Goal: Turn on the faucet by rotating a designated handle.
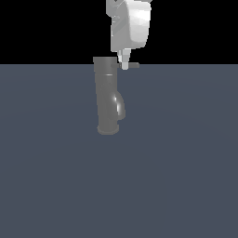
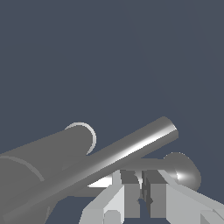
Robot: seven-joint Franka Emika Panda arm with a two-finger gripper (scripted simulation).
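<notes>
The faucet point(image 1: 106, 93) is a dull grey upright cylinder with a flared base and a shiny curved spout point(image 1: 120, 106) on the side toward the exterior view's right. Its handle point(image 1: 134, 66) is a thin grey bar that sticks out from the top toward the exterior view's right. My white gripper point(image 1: 124, 64) hangs from above with its fingertips at the handle, close to the cylinder. In the wrist view the fingers point(image 2: 129, 192) stand almost together beside the handle point(image 2: 135, 146), not around it. The faucet body point(image 2: 39, 162) and the spout point(image 2: 186, 170) also show there. I cannot tell whether the fingers touch the handle.
The faucet stands on a flat blue-grey floor point(image 1: 186, 162) that fills the lower part of the exterior view. Behind it the background is black. I see no other objects.
</notes>
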